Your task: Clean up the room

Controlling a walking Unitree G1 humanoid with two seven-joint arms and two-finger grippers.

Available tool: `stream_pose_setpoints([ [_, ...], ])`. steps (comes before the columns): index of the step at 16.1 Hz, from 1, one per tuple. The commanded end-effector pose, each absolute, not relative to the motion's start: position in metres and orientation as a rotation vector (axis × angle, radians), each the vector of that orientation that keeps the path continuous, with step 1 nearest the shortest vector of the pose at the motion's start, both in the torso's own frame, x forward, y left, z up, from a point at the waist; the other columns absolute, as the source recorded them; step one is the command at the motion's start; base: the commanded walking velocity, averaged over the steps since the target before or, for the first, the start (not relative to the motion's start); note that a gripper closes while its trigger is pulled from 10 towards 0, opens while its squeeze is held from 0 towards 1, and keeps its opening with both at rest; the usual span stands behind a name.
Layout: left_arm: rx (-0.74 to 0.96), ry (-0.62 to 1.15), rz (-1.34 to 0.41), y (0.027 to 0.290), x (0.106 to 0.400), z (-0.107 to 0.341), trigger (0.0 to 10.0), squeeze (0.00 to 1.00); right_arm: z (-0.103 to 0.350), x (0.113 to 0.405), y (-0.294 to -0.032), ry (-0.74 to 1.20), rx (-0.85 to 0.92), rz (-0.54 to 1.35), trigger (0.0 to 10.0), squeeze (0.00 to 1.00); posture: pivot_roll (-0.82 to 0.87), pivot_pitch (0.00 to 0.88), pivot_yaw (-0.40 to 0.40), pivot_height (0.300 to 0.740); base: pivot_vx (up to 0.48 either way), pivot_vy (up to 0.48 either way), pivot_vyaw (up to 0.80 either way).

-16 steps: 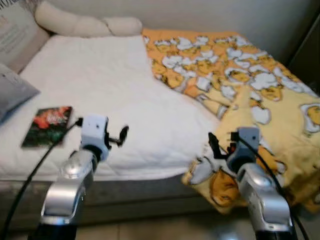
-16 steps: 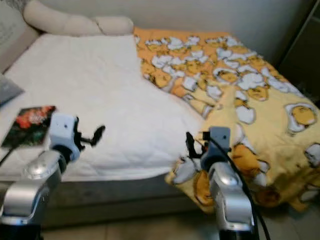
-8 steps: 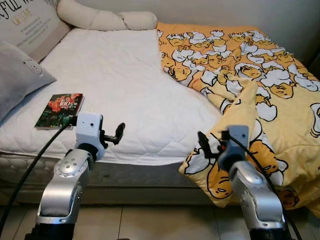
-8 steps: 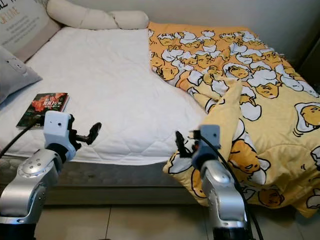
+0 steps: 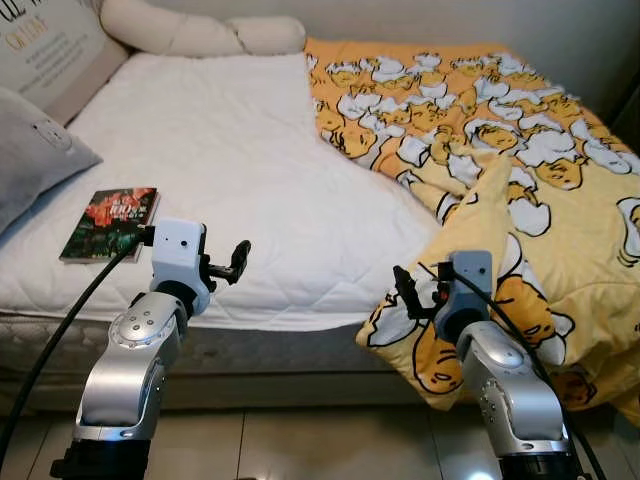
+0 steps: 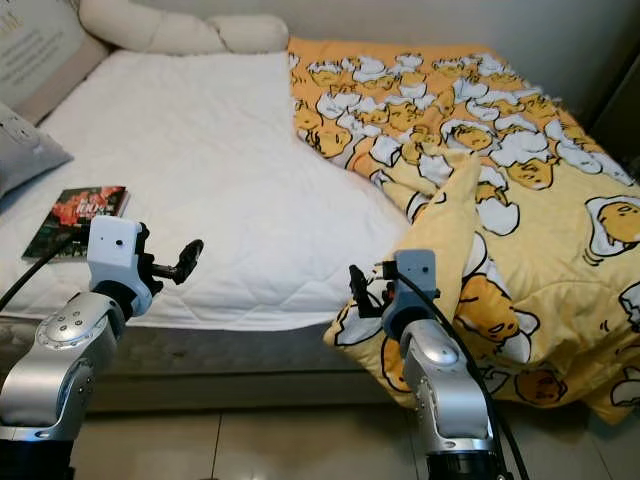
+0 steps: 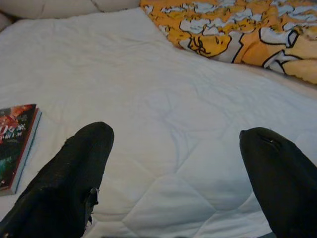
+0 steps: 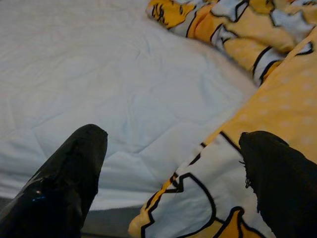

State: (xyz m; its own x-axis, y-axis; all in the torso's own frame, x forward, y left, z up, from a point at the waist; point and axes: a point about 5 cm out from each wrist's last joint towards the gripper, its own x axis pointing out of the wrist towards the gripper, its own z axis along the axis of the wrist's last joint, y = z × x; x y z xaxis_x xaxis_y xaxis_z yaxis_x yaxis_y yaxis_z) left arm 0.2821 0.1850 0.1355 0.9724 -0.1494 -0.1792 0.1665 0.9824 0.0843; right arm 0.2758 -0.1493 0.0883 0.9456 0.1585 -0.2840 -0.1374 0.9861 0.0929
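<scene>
- Bed (image 5: 230, 170) with white quilted mattress cover fills the scene; robot stands at its near edge, tiled floor (image 5: 300, 445) underfoot.
- Yellow blanket (image 5: 500, 150) with duck print covers the bed from 12 to 4 o'clock; its near corner is bunched up and hangs over the bed edge at about 5 o'clock.
- Book (image 5: 110, 222) with dark red-green cover lies flat on the white cover at 9 o'clock, near the bed's front edge, well apart from the blanket.
- Grey pillow (image 5: 30, 165) at 10 o'clock, just beyond the book; a lettered cushion (image 5: 50, 45) behind it at 11 o'clock.
- Long cream bolster (image 5: 200, 35) along the head of the bed at 12 o'clock.
- Left claw (image 5: 238, 262) is raised over the front edge of the bed at 8 o'clock, fingers (image 7: 74, 178) spread wide, holding nothing. Book sits just to its outer side; in the left wrist view the book's corner shows beside one finger, not touching.
- Right claw (image 5: 404, 292) is raised at 5 o'clock, right at the hanging blanket corner; fingers (image 8: 69, 178) spread wide, nothing pinched. In the right wrist view one finger is over the white cover, the other over the blanket fold; contact with the cloth cannot be told.
- Black cable (image 5: 60, 335) runs along the left arm.
</scene>
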Motion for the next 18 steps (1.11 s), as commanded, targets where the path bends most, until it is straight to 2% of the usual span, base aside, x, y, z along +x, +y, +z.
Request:
stream_pose_setpoints([
  [1, 0.099, 0.175, -0.165, 0.186, 0.283, 0.136, 10.0, 0.0, 0.093, 0.278, -0.149, 0.291, 0.069, 0.152, 10.0, 0.0, 0.04, 0.0, -0.015, 0.74, 0.0, 0.0, 0.0],
  [9, 0.095, 0.174, -0.165, 0.187, 0.284, 0.138, 10.0, 0.0, 0.104, 0.287, -0.154, 0.252, 0.123, 0.091, 10.0, 0.0, 0.05, 0.0, -0.016, 0.74, 0.262, 0.0, 0.0],
  [12, 0.092, 0.171, -0.164, 0.188, 0.284, 0.139, 10.0, 0.0, 0.112, 0.29, -0.156, 0.2, 0.098, 0.088, 10.0, 0.0, 0.04, 0.0, -0.009, 0.74, 0.301, 0.0, 0.0],
  [17, 0.097, 0.178, -0.16, 0.19, 0.285, 0.138, 10.0, 0.0, 0.105, 0.289, -0.157, 0.23, 0.069, 0.067, 10.0, 0.0, 0.03, 0.0, -0.003, 0.74, 0.308, 0.0, 0.0],
  [18, 0.095, 0.174, -0.163, 0.189, 0.285, 0.139, 10.0, 0.0, 0.107, 0.29, -0.158, 0.218, 0.017, 0.056, 10.0, 0.0, 0.04, 0.0, -0.006, 0.74, 0.311, 0.0, 0.0],
])
